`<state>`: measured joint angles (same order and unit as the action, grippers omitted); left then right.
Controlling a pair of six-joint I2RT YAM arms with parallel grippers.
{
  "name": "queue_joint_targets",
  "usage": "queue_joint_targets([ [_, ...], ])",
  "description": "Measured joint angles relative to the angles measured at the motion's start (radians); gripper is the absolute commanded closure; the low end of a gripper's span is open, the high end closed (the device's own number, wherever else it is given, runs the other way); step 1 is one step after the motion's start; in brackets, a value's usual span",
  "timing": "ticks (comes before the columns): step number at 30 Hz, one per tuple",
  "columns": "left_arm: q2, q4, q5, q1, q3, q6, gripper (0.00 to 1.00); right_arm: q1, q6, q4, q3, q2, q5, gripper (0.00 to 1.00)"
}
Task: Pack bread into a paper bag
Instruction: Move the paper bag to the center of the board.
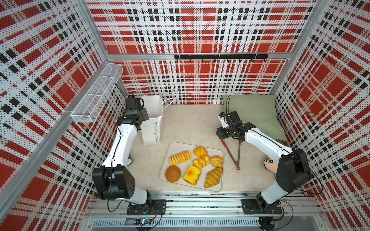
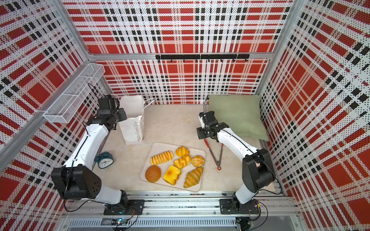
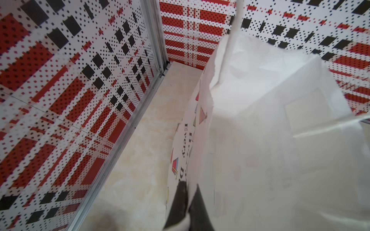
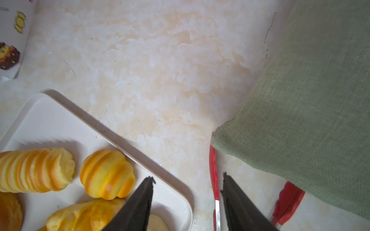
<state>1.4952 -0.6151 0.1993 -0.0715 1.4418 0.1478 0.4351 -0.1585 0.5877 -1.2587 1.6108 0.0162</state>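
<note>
While the bread, seven glossy golden pieces, ridged, round or curved, lies on the smooth cream tray at near centre, nothing is packed yet. Right of it, my right gripper hangs empty, jaws parted, over the red-tipped tongs. Far left, my left gripper is clamped on the crinkled rim of the upright white paper bag. Next, I judge, its mouth needs holding wide.

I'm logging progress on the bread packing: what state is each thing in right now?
White paper carrier bag: upright, mouth open, rim pinched.
Seven golden toy breads: all on the cream rectangular tray, none packed.
Red-tipped metal tongs: flat on the pale marbled table, arms spread, ungripped.
Left pincer: shut on the bag's rim.
Right pincer: open, empty, over one tongs arm.
</note>
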Motion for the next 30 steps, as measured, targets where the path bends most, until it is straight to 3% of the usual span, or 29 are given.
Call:
queue_joint_targets([
  [8, -0.038, -0.030, -0.109, -0.043, -0.062, -0.072, 0.93, -0.021, 0.098, 0.055, 0.043, -0.001, 0.019, 0.43],
  [16, -0.119, -0.061, -0.140, -0.050, -0.132, -0.097, 0.69, -0.021, 0.178, 0.098, 0.062, 0.013, 0.057, 0.54],
  [18, -0.125, -0.064, -0.140, -0.050, -0.132, -0.098, 0.59, -0.011, 0.202, 0.099, 0.062, 0.027, 0.059, 0.54],
  [21, -0.130, -0.068, -0.138, -0.051, -0.132, -0.101, 0.53, 0.010, 0.243, 0.101, 0.062, 0.045, 0.070, 0.54],
  [27, -0.138, -0.072, -0.117, -0.051, -0.132, -0.100, 0.48, 0.043, 0.323, 0.100, 0.062, 0.069, 0.076, 0.53],
  [30, -0.150, -0.074, -0.108, -0.053, -0.132, -0.100, 0.51, 0.067, 0.362, 0.099, 0.060, 0.092, 0.065, 0.55],
])
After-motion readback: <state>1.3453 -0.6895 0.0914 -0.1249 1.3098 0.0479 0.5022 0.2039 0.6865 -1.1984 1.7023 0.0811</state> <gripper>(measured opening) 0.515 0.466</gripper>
